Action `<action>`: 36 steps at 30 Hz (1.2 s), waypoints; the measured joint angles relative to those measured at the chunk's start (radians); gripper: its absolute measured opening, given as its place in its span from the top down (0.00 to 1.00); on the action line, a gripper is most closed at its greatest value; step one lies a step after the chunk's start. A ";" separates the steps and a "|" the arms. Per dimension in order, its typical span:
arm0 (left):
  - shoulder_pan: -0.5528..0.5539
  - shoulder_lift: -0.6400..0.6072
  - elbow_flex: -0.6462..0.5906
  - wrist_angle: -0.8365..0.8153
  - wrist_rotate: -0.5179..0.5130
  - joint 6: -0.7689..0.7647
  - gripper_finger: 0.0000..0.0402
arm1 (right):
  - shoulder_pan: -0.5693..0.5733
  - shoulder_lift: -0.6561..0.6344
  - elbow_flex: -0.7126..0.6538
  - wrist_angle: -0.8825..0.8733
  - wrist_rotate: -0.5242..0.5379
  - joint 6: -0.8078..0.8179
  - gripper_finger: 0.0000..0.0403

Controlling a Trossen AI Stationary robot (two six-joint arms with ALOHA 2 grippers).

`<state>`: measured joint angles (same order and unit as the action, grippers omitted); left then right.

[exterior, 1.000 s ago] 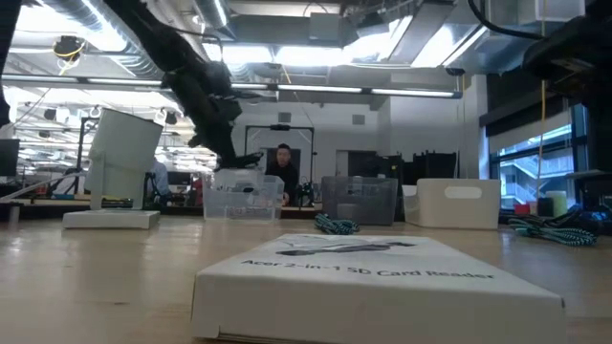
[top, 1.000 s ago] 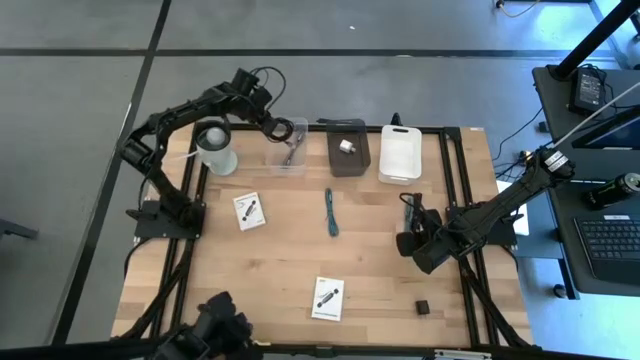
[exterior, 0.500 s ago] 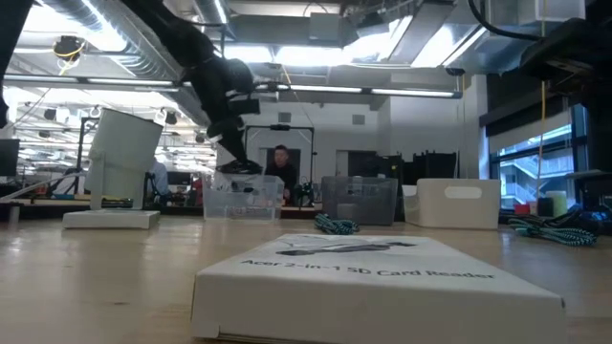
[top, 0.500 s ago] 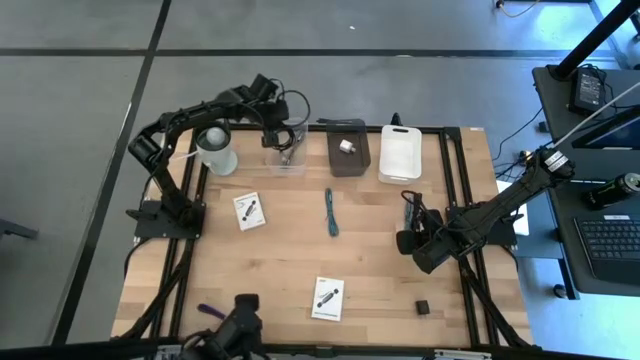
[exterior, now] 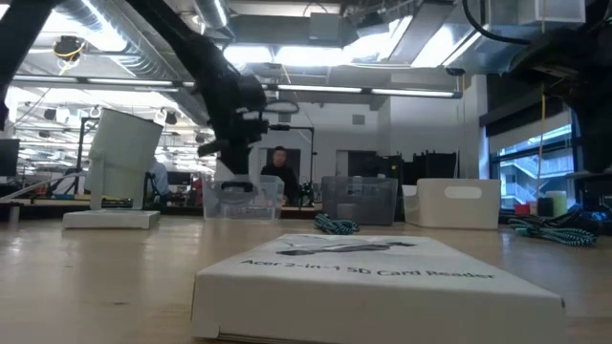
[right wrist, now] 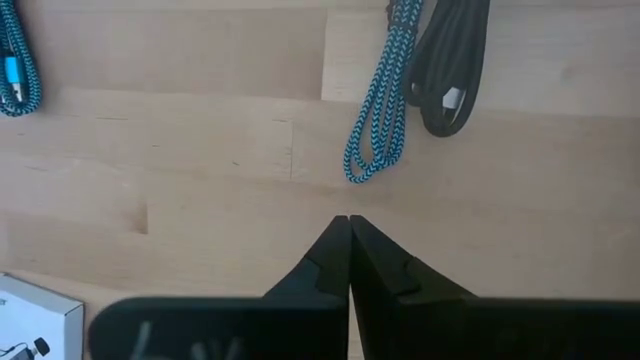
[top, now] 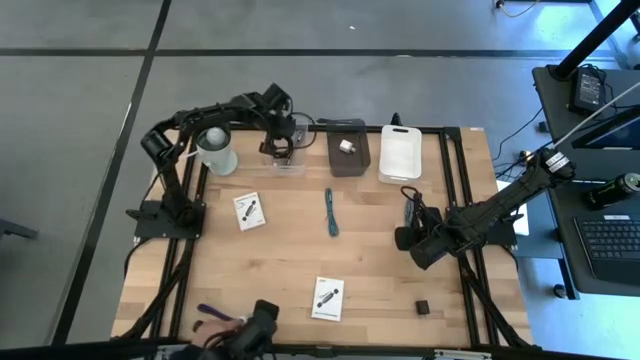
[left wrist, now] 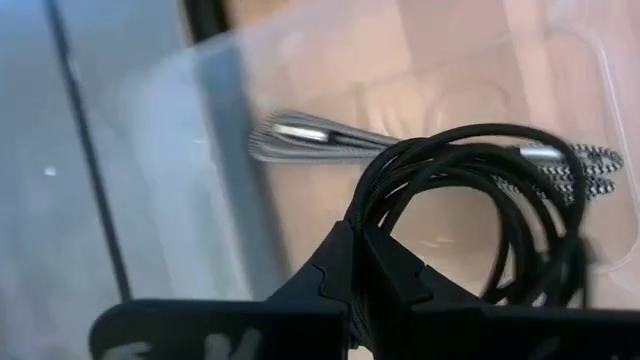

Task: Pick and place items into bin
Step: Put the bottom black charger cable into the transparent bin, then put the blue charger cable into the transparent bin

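Observation:
My left gripper (top: 283,142) is over the clear bin (top: 288,157) at the table's far edge, shut on a black coiled cable (left wrist: 470,215). A grey braided cable (left wrist: 300,138) lies inside that bin. My right gripper (top: 407,238) hovers shut and holding nothing above the table's right side. Just beyond its tips lie a teal braided cable (right wrist: 378,130) and a black cable (right wrist: 450,70). Another teal braided cable, two white cards (top: 250,210) (top: 327,297) and a small black cube (top: 423,307) lie flat on the wood. My left gripper pinches several strands of the black coil (left wrist: 385,205) between its two fingers, at one side of the loop. The fingers slant down from above. The rest of the coil hangs loose beyond the fingertips, over the inside of the clear bin and above the grey cable.
A dark bin (top: 349,150) with a small object and a white bin (top: 400,153) stand to the right of the clear one. A white cylinder (top: 216,148) stands to its left. A person's hand (top: 250,335) and a purple strap (top: 210,312) are at the near edge.
My left gripper has moved toward the table's right and near side over the clear bin. It has sunk a little and its wrist has rolled, with the black coil still in its fingers. At the near edge the person's hand has shifted to the right.

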<state>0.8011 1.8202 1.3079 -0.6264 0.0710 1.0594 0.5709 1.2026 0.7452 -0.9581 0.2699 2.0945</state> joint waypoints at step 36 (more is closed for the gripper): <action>-0.124 -0.143 0.000 0.077 -0.346 -0.376 0.78 | 0.000 0.000 0.000 -0.040 0.008 -0.085 0.99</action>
<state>0.6769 1.6768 1.3075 -0.5491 -0.2750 0.6835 0.5713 1.2026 0.7452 -0.9978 0.2777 2.0090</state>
